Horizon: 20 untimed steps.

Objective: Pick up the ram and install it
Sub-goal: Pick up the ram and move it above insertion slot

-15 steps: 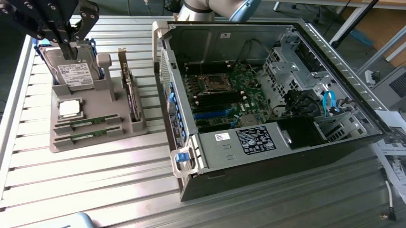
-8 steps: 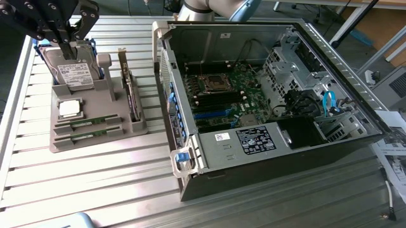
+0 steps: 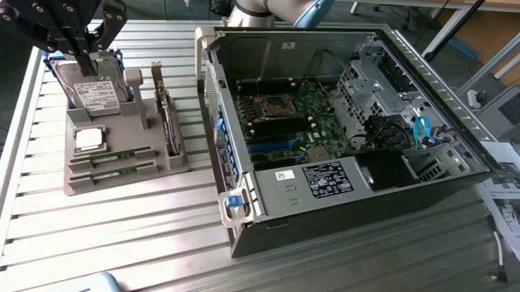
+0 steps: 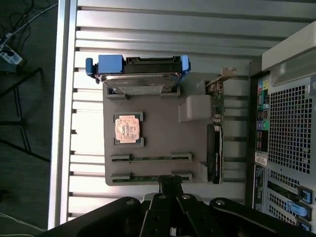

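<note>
Gripper (image 3: pixel 84 66) clenched shut and empty, ram sticks (image 3: pixel 109 176) sitting in the parts holder (image 3: pixel 122 185)
both sticks stand on edge in slots at the holder's near end; processor chip (image 3: pixel 87 139) just behind them; hard drive (image 3: pixel 99 91) upright at the far end, gripper high above the holder's near part

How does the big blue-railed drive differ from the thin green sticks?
The hard drive is a broad, thick silver box with blue rails; the ram sticks are thin, narrow green strips. The hard drive stands on edge; the ram sticks sit low in slots. Both rest in the grey holder.
</note>
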### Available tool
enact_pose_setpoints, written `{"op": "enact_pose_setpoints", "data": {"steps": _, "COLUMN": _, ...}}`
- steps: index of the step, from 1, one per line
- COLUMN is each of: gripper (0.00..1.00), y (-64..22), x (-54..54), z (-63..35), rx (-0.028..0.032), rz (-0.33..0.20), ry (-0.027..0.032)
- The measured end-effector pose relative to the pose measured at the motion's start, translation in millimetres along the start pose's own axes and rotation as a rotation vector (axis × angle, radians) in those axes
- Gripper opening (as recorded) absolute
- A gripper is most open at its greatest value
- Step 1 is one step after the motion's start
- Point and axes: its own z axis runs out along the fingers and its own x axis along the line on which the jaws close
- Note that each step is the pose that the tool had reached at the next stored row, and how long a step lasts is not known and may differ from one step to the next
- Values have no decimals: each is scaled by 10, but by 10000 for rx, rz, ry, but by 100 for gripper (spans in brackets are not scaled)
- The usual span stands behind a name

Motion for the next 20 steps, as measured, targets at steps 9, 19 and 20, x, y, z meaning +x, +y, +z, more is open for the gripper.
{"op": "enact_pose_setpoints", "data": {"steps": 9, "gripper": 10, "y": 0, "x": 0, "z": 0, "rx": -24, "rz": -991, "ry": 44}}
{"op": "enact_pose_setpoints", "data": {"steps": 19, "gripper": 10, "y": 0, "x": 0, "z": 0, "rx": -61, "rz": -2484, "ry": 110}}
{"op": "enact_pose_setpoints", "data": {"steps": 20, "gripper": 10, "y": 0, "x": 0, "z": 0, "rx": -65, "rz": -2647, "ry": 118}}
